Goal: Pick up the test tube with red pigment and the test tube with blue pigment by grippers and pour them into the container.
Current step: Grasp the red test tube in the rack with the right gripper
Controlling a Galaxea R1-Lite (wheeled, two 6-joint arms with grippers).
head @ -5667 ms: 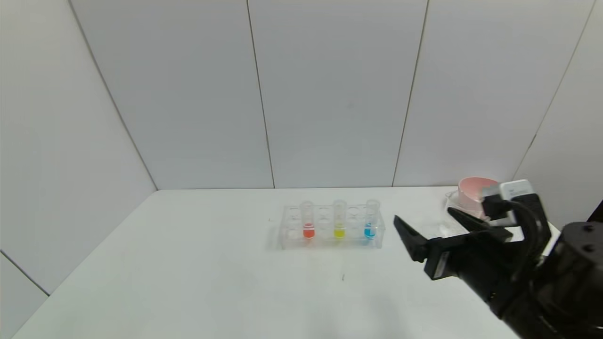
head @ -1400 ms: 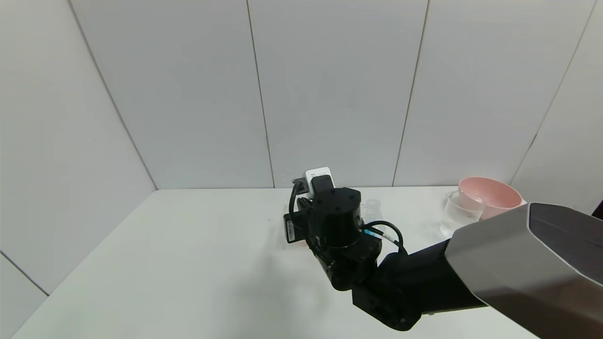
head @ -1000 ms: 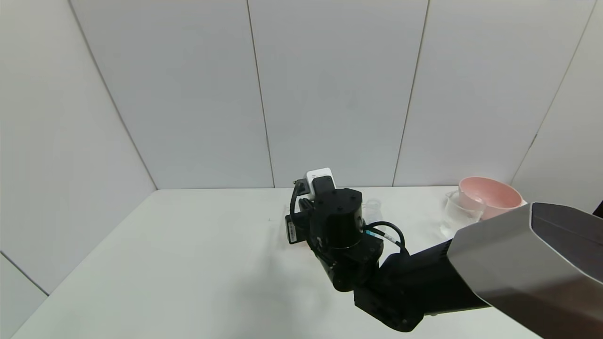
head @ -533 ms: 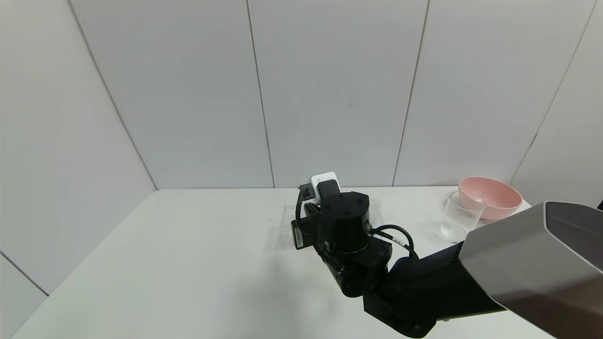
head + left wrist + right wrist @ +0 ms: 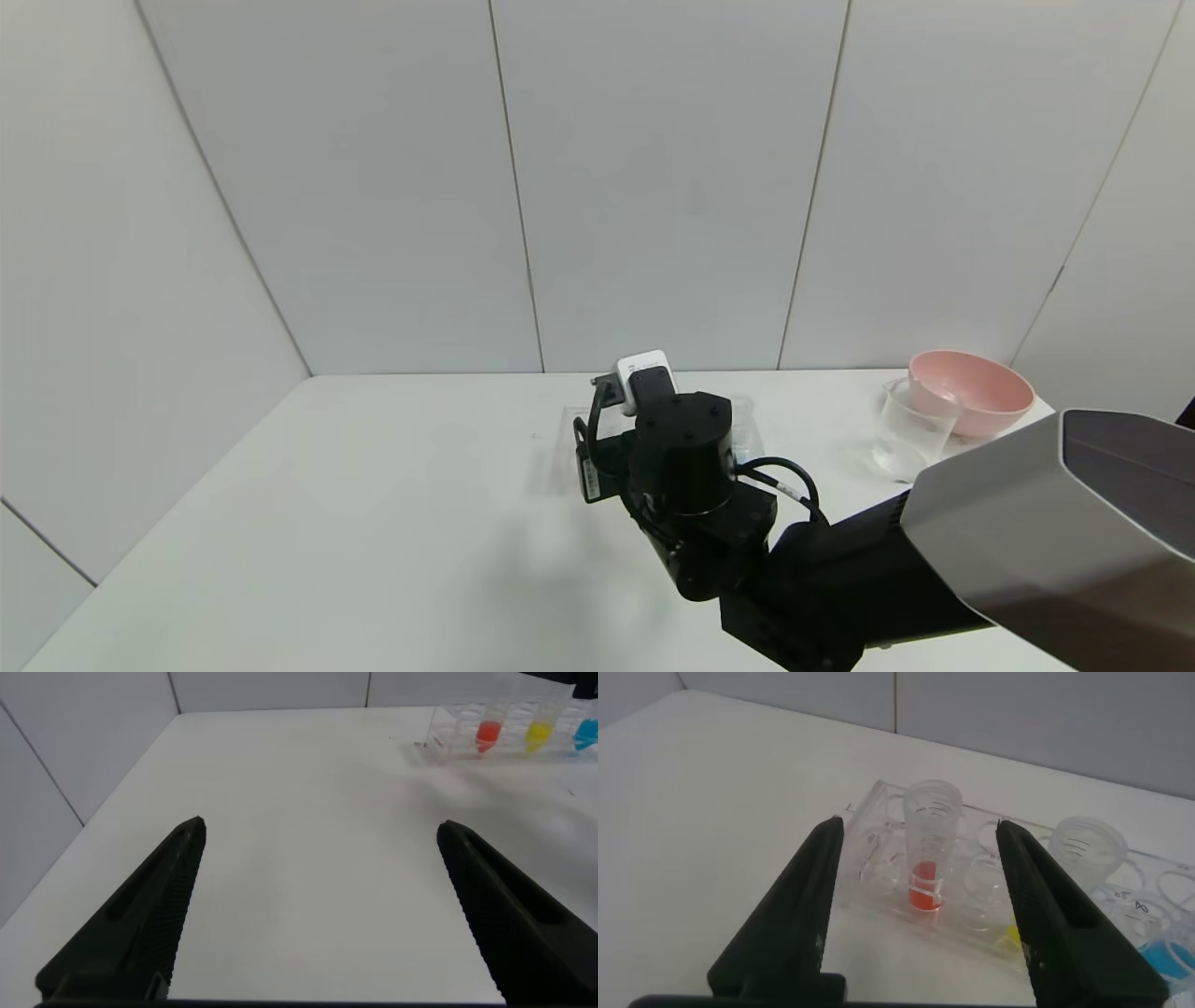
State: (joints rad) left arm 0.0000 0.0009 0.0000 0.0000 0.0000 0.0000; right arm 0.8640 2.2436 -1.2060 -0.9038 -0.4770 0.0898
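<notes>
Since five seconds ago the right gripper [image 5: 920, 891] has neared the rack [image 5: 878, 803], jaws apart, still short of the red tube [image 5: 929, 849], untouched; left gripper [image 5: 318, 905] idles, jaws apart.

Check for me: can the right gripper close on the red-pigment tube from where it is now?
Not yet; it must first move closer and lower. In the right wrist view the right gripper is open, its fingers still short of the test tube with red pigment, which stands upright in the clear rack. Nothing lies between; the yellow tube stands outside the fingers.
</notes>
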